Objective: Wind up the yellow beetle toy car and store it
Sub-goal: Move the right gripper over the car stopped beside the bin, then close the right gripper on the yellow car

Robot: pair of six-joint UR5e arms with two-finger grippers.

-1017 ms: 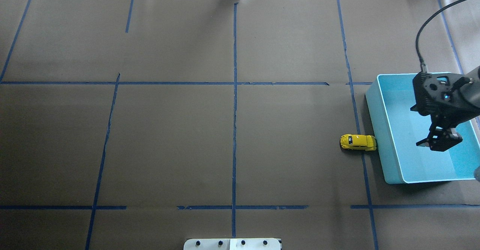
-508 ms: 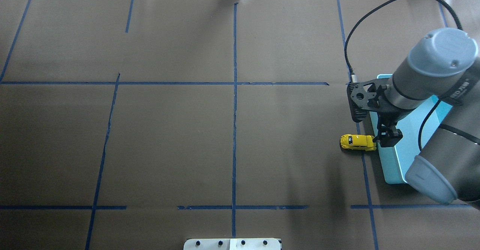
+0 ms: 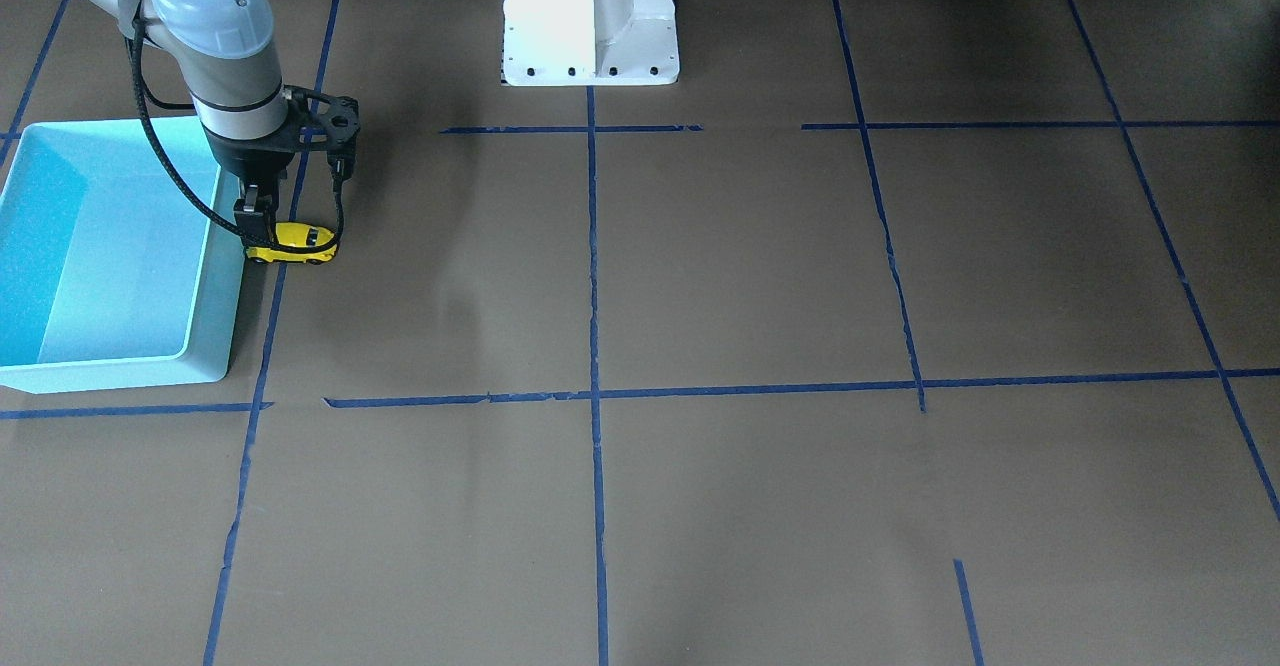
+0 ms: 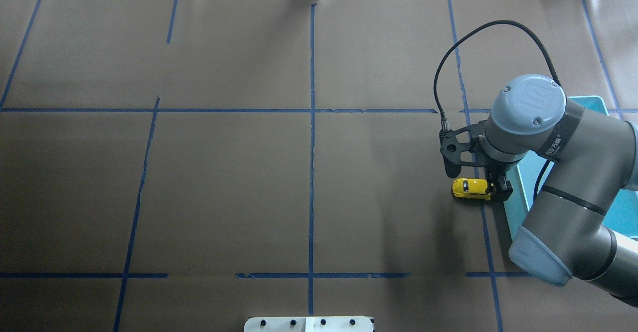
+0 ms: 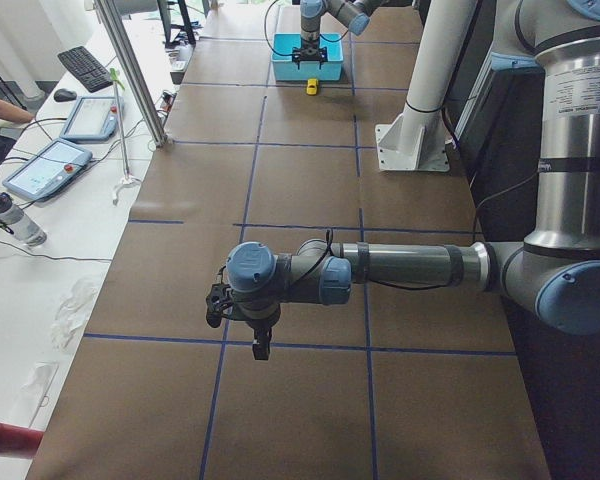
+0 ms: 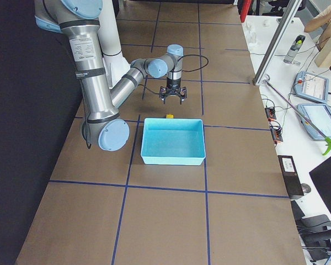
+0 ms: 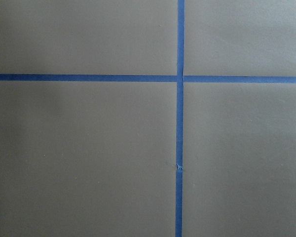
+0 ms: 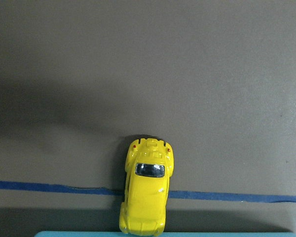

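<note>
The yellow beetle toy car (image 4: 470, 188) stands on the brown paper with one end against the light blue bin (image 4: 517, 207). It also shows in the front view (image 3: 297, 242) and the right wrist view (image 8: 147, 197), where no fingers show. My right gripper (image 4: 500, 191) points down just over the car's bin-side end and looks open, with nothing in it; it also shows in the front view (image 3: 255, 222). My left gripper (image 5: 261, 348) hangs over bare paper far from the car, seen only in the left side view, and is empty, but I cannot tell whether it is open or closed.
The bin (image 3: 225, 276) is open-topped with nothing inside, and its wall stands right beside the car. Blue tape lines (image 4: 311, 122) cross the paper. The robot's white base plate (image 3: 590, 56) sits at the table's robot side. The left wrist view shows only paper and tape (image 7: 180, 123).
My right arm has swung from above the bin's inside across its wall and come down over the car's bin-side end. The car has not moved.
</note>
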